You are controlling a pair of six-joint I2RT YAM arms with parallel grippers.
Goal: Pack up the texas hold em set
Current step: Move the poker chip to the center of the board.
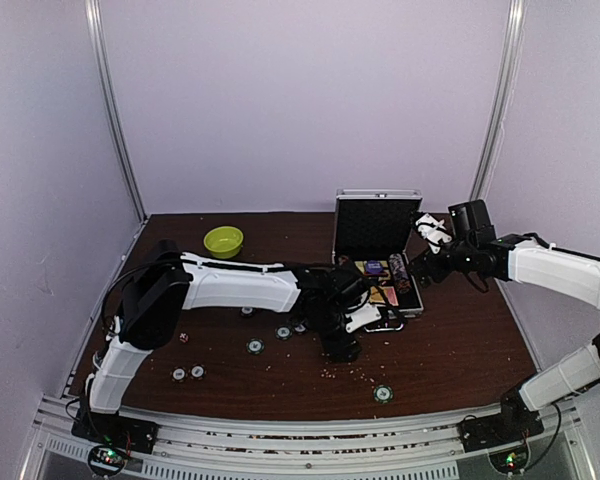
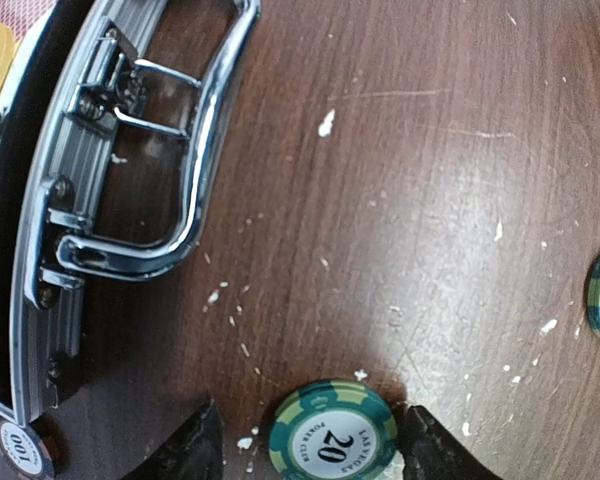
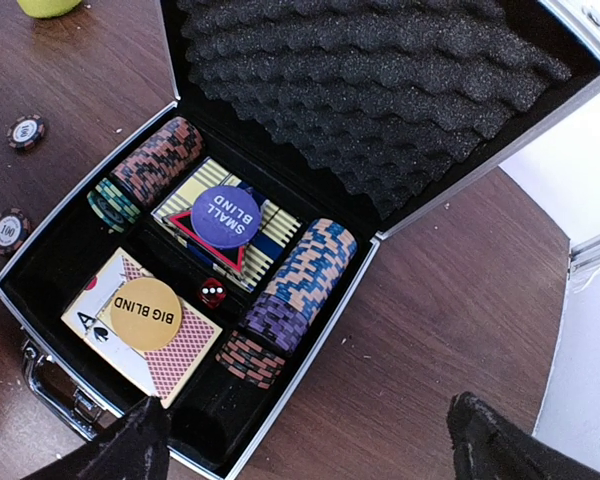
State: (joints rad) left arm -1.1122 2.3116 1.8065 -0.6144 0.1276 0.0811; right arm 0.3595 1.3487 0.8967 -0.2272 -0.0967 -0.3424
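Green 20 chip (image 2: 332,432) is found flat on the counter (image 2: 430,200) near the open briefcase (image 3: 380,90), bracketed but untouched by the open left end effector (image 2: 315,448). It is judged light, rigid and slick, best pinched across opposite edges. Right end effector (image 3: 315,445) is spread wide, empty.

The open briefcase (image 1: 378,228) sits at the far middle of the table (image 1: 460,340), with its lid upright on the far side and its handle (image 2: 195,170) on the near side. The bowl (image 1: 223,241) lies to its left. Loose chips (image 1: 255,346) lie scattered near and left of the briefcase. One chip (image 2: 332,437) lies just near the handle, and a lone chip (image 1: 383,393) lies toward the near edge. Inside, card decks (image 3: 145,335) lie between chip rows (image 3: 305,270).
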